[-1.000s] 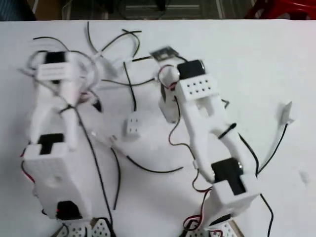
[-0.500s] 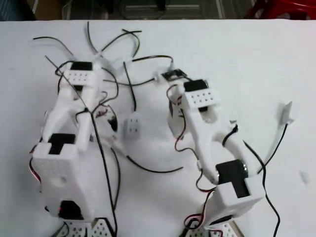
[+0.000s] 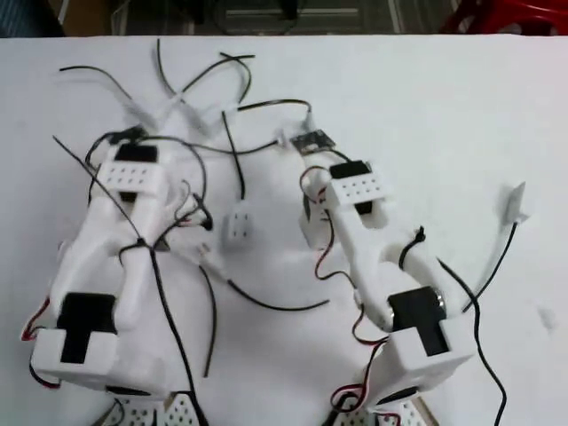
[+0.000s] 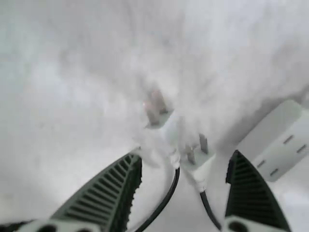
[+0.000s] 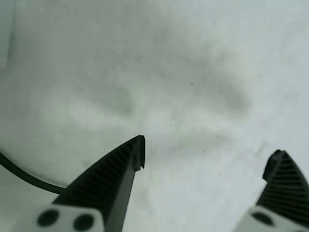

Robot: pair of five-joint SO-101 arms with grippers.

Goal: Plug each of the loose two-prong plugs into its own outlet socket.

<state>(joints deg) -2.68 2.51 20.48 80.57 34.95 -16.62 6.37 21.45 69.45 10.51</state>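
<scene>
The left gripper [image 4: 186, 166] has its jaws spread, a white two-prong plug [image 4: 195, 157] lying between them, just beside the white outlet block [image 4: 280, 145]. The right gripper [image 5: 208, 151], jaws also spread, hangs over the table [image 5: 193, 72].

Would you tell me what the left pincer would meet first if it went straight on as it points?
Probably the nearer plug, lying just ahead; a second plug sits beyond it, though depth is unclear.

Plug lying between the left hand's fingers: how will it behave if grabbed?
Probably light and rigid: the plug is a small moulded body. Its black cord looks thin and floppy, so it may drag or twist the plug. A second plug lies close and might get nudged.
</scene>
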